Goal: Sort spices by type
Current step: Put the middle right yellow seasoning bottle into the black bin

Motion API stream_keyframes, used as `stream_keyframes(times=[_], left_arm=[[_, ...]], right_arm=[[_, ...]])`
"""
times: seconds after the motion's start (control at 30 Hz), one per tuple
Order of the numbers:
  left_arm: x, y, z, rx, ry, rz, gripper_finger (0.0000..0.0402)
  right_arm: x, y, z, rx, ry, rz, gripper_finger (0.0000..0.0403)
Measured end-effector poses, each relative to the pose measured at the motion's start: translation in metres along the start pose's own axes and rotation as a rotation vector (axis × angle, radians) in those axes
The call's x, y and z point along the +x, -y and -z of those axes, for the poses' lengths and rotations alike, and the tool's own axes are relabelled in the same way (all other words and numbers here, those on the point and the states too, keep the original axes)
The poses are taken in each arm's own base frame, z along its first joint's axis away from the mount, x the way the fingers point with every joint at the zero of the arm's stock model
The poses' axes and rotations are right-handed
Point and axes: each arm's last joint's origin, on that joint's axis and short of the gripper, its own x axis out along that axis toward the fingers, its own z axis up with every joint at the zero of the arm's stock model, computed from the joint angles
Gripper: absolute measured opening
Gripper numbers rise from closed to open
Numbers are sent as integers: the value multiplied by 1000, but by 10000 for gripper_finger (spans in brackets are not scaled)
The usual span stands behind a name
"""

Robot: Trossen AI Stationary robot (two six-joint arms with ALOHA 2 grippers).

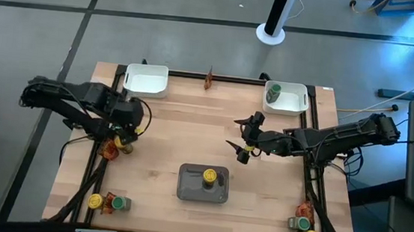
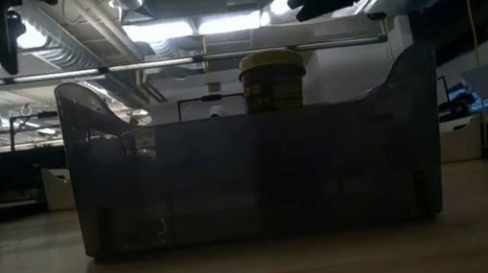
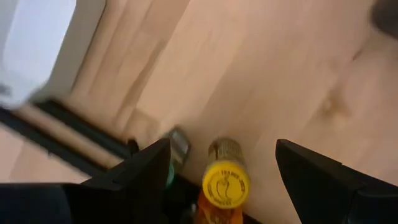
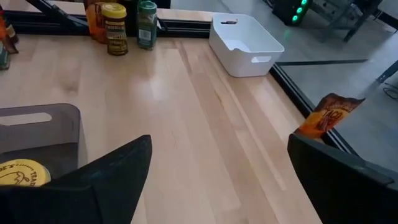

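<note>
**Both arms over the worktop, fingers spread, nothing held**

High view: The left gripper (image 1: 124, 133) hangs over the left edge of the worktop (image 1: 175, 139), above a yellow-lidded jar (image 1: 126, 143) and an orange packet (image 1: 109, 149) that lie close together there. The right gripper (image 1: 239, 140) is near the middle of the worktop, right of centre, its fingers spread wide and empty. A grey tray (image 1: 202, 184) sits toward the near edge at the middle, with a second yellow-lidded jar (image 1: 209, 176) in it. A white tray (image 1: 147, 80) stands at the far left corner; another white tray (image 1: 287, 97) at the far right corner has a green-lidded jar (image 1: 273, 93) in it. One packet (image 1: 209, 77) stands at the far edge, middle. A yellow jar and a green one lie at the near left corner (image 1: 107, 202), and more spices at the near right corner (image 1: 305, 224).

Low view: The grey tray (image 2: 259, 173) fills the picture, and the jar (image 2: 274, 82) rises above its wall.

Left wrist view: The left fingers (image 3: 146, 177) stand well apart on either side of the jar's yellow lid (image 3: 225, 184) without touching it; the packet shows orange just beside it.

Right wrist view: The right fingers (image 4: 118, 174) are wide open with bare wood between them. The grey tray's corner (image 4: 37, 124) and its jar's lid (image 4: 22, 174) are near one finger.
</note>
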Motion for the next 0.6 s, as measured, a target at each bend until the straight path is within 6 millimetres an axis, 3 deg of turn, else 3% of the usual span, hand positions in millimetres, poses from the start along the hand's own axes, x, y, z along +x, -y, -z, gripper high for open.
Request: stream_keyframes(times=[0.2, 0.6], left_arm=[[11, 7, 3, -125, -85, -5, 276], [39, 15, 22, -219, -210, -56, 276]], right_arm=[[0, 0, 3, -13, -27, -16, 374], [0, 0, 5, -27, -52, -19, 374]])
